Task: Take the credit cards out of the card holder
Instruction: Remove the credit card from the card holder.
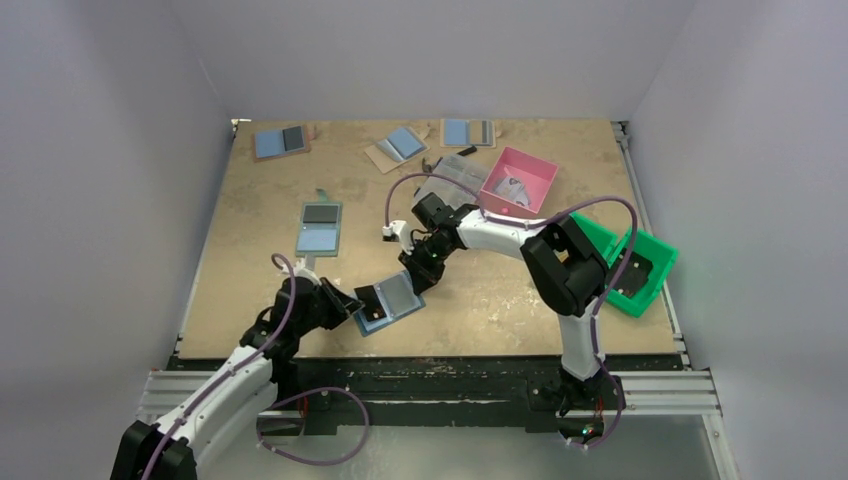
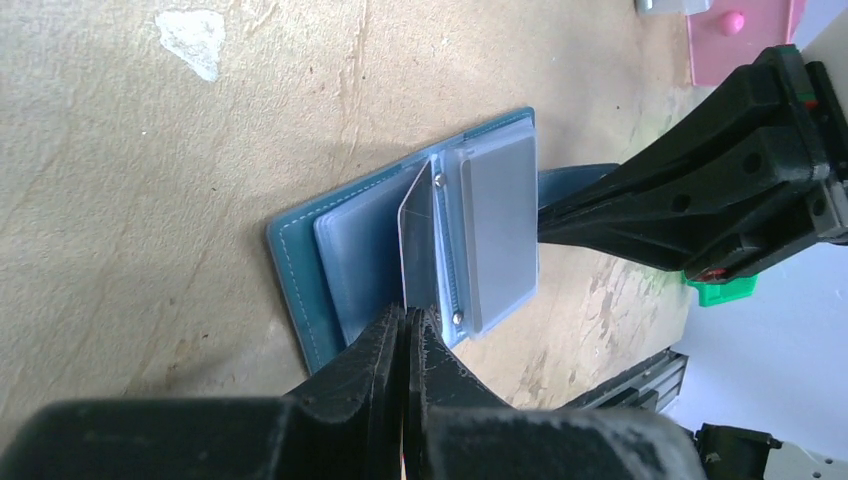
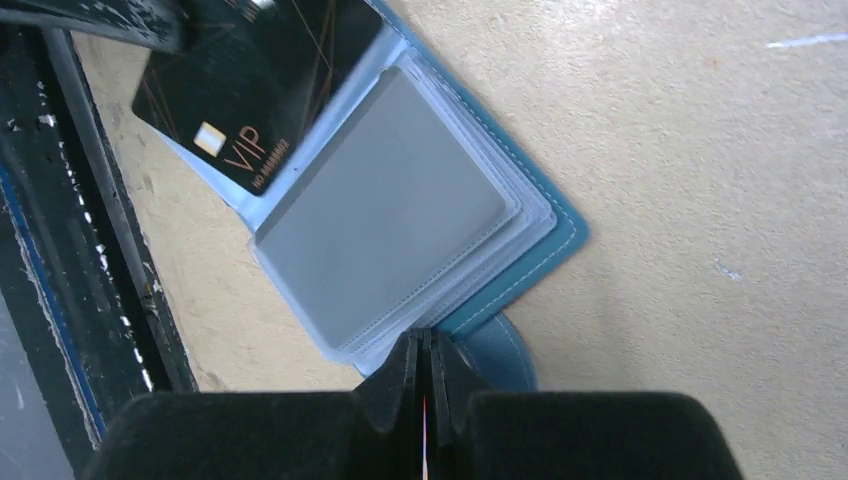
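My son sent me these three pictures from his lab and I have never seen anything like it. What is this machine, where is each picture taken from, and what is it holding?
These are two robot arms bolted to the near edge of a wooden table. The wide picture looks down from above; the other two come from small cameras on each wrist.

Between the arms lies an open blue folding card holder with clear plastic sleeves. The left arm's fingers are shut on a black card marked VIP, lifted at one edge. The right arm's fingers are shut at the holder's opposite edge, seemingly pinning its tab.

Farther back lie four similar holders, a pink bin and a green bin.
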Robot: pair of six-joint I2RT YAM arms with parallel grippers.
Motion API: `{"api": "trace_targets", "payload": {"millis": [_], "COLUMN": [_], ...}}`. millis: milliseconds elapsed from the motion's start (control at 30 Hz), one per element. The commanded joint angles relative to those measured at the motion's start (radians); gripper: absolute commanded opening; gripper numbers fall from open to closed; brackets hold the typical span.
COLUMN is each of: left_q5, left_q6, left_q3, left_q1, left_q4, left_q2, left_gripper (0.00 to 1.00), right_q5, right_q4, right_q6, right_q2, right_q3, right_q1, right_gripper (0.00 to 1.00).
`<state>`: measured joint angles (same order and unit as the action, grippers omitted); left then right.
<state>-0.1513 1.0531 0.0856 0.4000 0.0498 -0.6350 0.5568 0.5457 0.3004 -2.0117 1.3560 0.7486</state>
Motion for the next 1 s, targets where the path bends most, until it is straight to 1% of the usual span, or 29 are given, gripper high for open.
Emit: {"api": "trace_targets", "payload": {"millis": [0,167,267,367,433,600,633,667,700,733,767,833,900,967], "left_q5": [0.023,-0.016,-0.042,-0.089,-0.125,-0.192,-0.213,-0.245,-0.279,-0.311,-0.353,-0.385,-0.409,-0.404], "left_q6": [-0.086,-0.121,-0.161,-0.203,-0.232,-0.256,-0.252,-0.246,-0.245,-0.244,-0.245,-0.267,-0.318,-0.398], "left_q3": [0.115,0.214,0.277,0.326,0.345,0.374,0.375,0.376,0.377,0.379,0.385,0.409,0.467,0.519], "left_q1": [-0.005,-0.004,-0.005,-0.004,-0.004,-0.004,-0.004,-0.004,-0.004,-0.004,-0.003,-0.001,0.009,0.031], "left_q4": [0.17,0.199,0.207,0.175,0.141,0.05,0.02,-0.022,-0.076,-0.132,-0.165,-0.178,-0.141,-0.087], "left_q2": [0.03,0.046,0.047,0.023,-0.005,-0.089,-0.11,-0.133,-0.156,-0.182,-0.208,-0.256,-0.307,-0.34], "left_gripper": [0.0,0.0,0.0,0.0,0.0,0.0,0.0,0.0,0.0,0.0,0.0,0.0,0.0,0.0], "right_q5": [-0.023,0.125,0.243,0.344,0.386,0.438,0.444,0.454,0.467,0.488,0.509,0.536,0.546,0.542], "right_q4": [0.042,0.107,0.197,0.319,0.384,0.463,0.467,0.462,0.458,0.457,0.473,0.511,0.569,0.644], "right_q6": [0.088,0.179,0.283,0.423,0.509,0.618,0.631,0.644,0.662,0.7,0.759,0.891,1.0,1.086], "right_q2": [0.024,0.111,0.157,0.2,0.236,0.347,0.374,0.405,0.431,0.46,0.487,0.501,0.481,0.435], "right_q3": [-0.037,-0.029,-0.013,0.014,0.029,0.037,0.031,0.024,0.011,-0.002,-0.015,-0.032,-0.009,0.049], "right_q1": [-0.049,-0.087,-0.1,-0.108,-0.119,-0.195,-0.215,-0.235,-0.25,-0.261,-0.267,-0.269,-0.269,-0.269], "right_gripper": [0.06,0.08,0.09,0.11,0.13,0.15,0.16,0.19,0.24,0.32,0.42,0.55,0.63,0.65]}}
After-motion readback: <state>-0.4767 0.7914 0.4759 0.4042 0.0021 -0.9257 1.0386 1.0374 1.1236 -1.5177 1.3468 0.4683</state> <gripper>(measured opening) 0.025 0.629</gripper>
